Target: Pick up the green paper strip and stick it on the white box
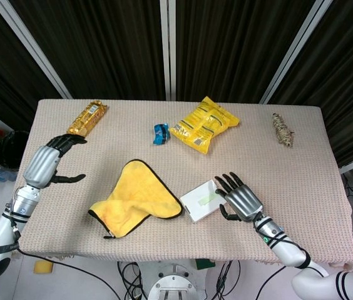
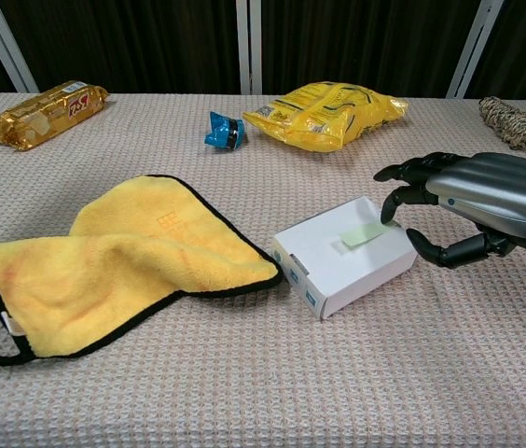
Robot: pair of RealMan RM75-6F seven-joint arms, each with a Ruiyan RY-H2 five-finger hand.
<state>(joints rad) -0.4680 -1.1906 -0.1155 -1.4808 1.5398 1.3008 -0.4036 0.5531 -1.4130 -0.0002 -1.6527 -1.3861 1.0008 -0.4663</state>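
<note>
The white box [image 2: 342,254] [image 1: 199,200] lies near the table's front, right of centre. A pale green paper strip [image 2: 363,233] [image 1: 209,198] lies on its top, toward the right edge, its left end lifting. My right hand [image 2: 482,201] [image 1: 240,198] hovers at the box's right side with fingers spread. One fingertip [image 2: 390,215] comes down at the strip's right end; the thumb reaches in below, beside the box. It holds nothing. My left hand [image 1: 46,161] hangs open over the far left of the table, well away from the box.
A yellow cloth [image 2: 104,257] with a black border lies just left of the box. Behind are a yellow snack bag [image 2: 328,112], a small blue packet [image 2: 224,131], a golden wrapper [image 2: 47,112] at far left and a rope bundle [image 2: 511,119] at far right.
</note>
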